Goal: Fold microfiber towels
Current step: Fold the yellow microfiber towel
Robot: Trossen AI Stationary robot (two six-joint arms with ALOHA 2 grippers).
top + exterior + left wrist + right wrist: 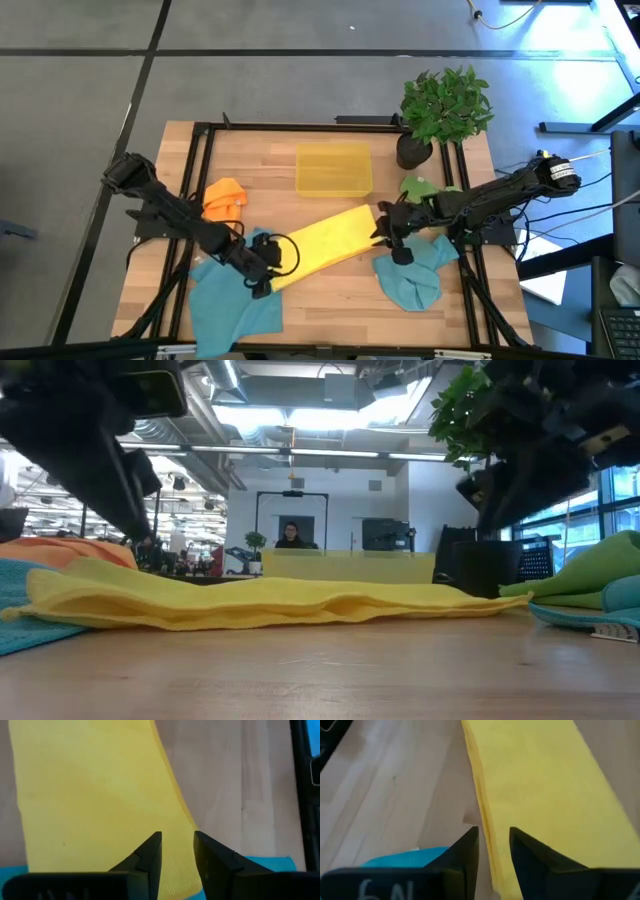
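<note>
Both wrist views show what the high view hides: each hand slightly parted over the yellow towel, gripping nothing.

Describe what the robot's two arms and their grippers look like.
Both arms are dark, near-black jointed links. The left arm is all dark, with a thin black cable looping near its gripper. The right arm has a pale silver-white band at its outer end. The left gripper and right gripper each have two dark, wedge-shaped fingers tapering to points; faint pale markings show on the right gripper's body.
</note>
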